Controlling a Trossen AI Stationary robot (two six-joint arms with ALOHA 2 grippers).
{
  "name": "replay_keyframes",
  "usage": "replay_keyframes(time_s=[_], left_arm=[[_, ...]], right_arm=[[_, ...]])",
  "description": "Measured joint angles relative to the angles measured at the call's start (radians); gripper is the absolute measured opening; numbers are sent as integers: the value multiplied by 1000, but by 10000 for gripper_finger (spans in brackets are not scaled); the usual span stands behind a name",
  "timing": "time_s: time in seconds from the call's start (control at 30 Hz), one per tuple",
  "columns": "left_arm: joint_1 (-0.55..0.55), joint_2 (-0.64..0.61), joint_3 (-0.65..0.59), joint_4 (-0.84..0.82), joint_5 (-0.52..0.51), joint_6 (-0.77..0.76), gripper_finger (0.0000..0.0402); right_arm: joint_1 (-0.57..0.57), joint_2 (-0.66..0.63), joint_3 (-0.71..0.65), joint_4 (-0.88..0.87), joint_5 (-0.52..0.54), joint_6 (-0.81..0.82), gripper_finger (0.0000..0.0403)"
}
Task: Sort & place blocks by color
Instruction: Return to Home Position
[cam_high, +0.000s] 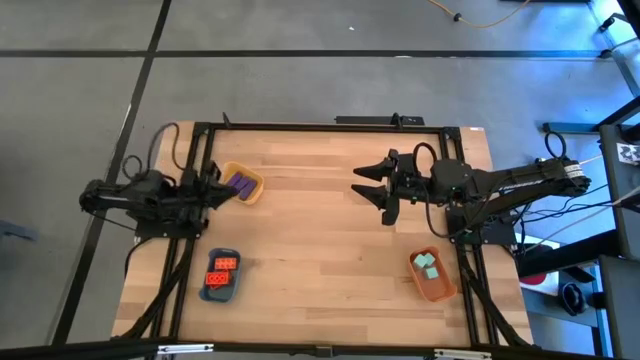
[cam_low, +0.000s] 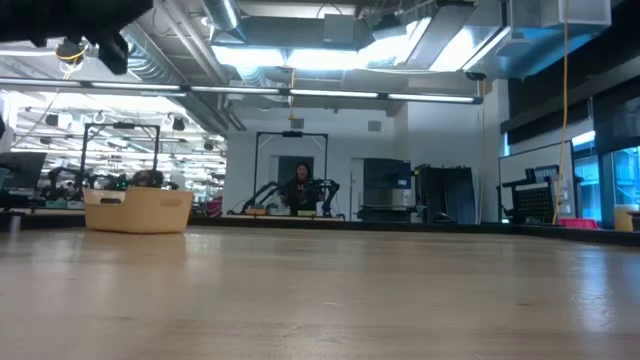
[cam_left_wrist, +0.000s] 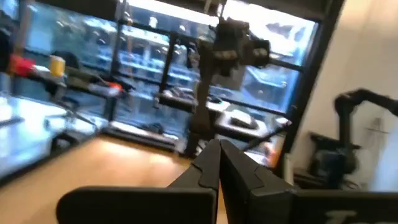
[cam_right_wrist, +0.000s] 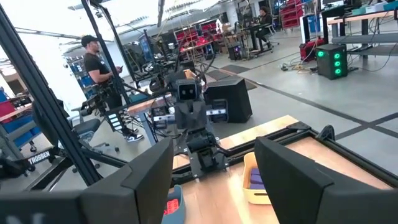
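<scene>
Purple blocks (cam_high: 241, 184) lie in the yellow tray (cam_high: 256, 190) at the far left. Orange-red studded blocks (cam_high: 222, 269) lie in the blue tray (cam_high: 218, 292) at the near left. Mint-teal blocks (cam_high: 428, 264) lie in the orange tray (cam_high: 436, 288) at the near right. My left gripper (cam_high: 220, 192) is drawn back at the table's left edge, beside the yellow tray, shut with nothing in it (cam_left_wrist: 219, 163). My right gripper (cam_high: 368, 192) hangs open above the middle right, pointing toward the left edge, nothing between its fingers (cam_right_wrist: 214, 152).
Bare wood (cam_high: 320, 250) stretches between the three trays. A black frame (cam_high: 330, 126) runs along the table's edges. Beyond the table a person (cam_right_wrist: 98, 68) stands in the room, and another (cam_low: 300, 185) shows farther off.
</scene>
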Motion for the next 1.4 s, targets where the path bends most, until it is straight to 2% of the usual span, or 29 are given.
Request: replay_keyframes(time_s=[0.1,0.33,0.4,0.5,0.7,0.83,1.03,1.1,1.23,1.4], left_arm=[[2,-2,-62,118,42,-30,0],[5,-2,-216,304,46,-62,0],[22,-1,-216,224,50,-74,0],[55,-2,-215,200,70,-69,0],[185,-1,-215,69,200,-99,0],[257,-2,-215,89,301,-152,0],[279,-2,-215,88,305,-171,3],[279,-2,-215,88,305,-171,7],[279,-2,-216,88,304,-171,14],[279,-2,-216,87,304,-171,19]], right_arm=[[0,0,0,0,0,2,229],[0,0,0,-3,0,3,229],[0,0,0,-4,0,5,229],[0,0,0,-5,0,5,229],[0,0,0,-9,0,7,229],[0,0,0,-9,1,70,229],[0,-31,0,-62,6,68,226],[0,-61,0,-129,18,47,213],[0,-169,-27,-288,-9,-13,161],[-10,-379,-236,-247,-138,-54,94]])
